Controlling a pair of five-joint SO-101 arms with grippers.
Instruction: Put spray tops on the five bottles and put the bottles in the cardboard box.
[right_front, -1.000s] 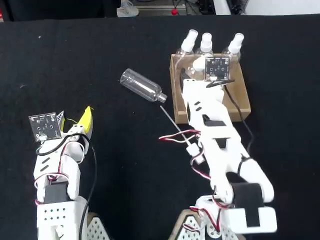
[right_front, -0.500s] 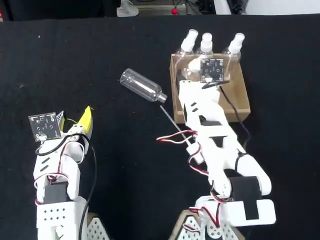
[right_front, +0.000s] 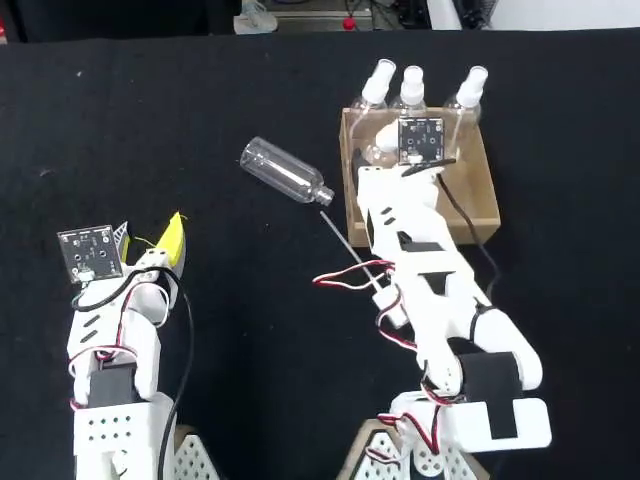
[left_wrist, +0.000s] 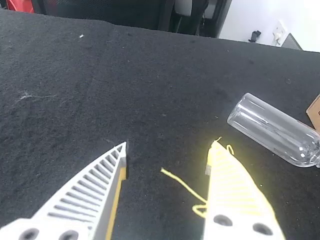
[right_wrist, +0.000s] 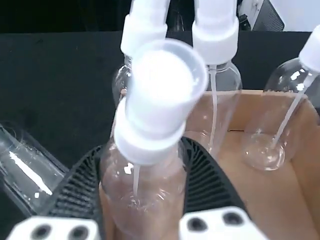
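- While the right fingers (right_wrist: 202, 175) pinch a capped bottle (right_wrist: 145, 195) just below its white collar, we judge tilt the main risk: with so high a grip, the base could swing against a wall of the cardboard box (right_front: 490, 205).
- We cannot see whether the base touches the box floor, so letting go here might drop it rather than set it down.
- Three bottles (right_front: 412, 82) stand just beside it along the far wall, and we think a crooked release could topple them.
- This bottle is clear, thin plastic with a white spray top, a see-through cap and a dip tube inside, and it sits at the box's far left.
- A loose spray top (right_front: 386, 298) lies on the counter (right_front: 200, 100) beside the right arm, which could sweep it away.
- Our left fingers (left_wrist: 95, 195) are spread and empty, near the last bottle (right_front: 285, 170). It lies uncapped on its side, and a nudge may roll it.
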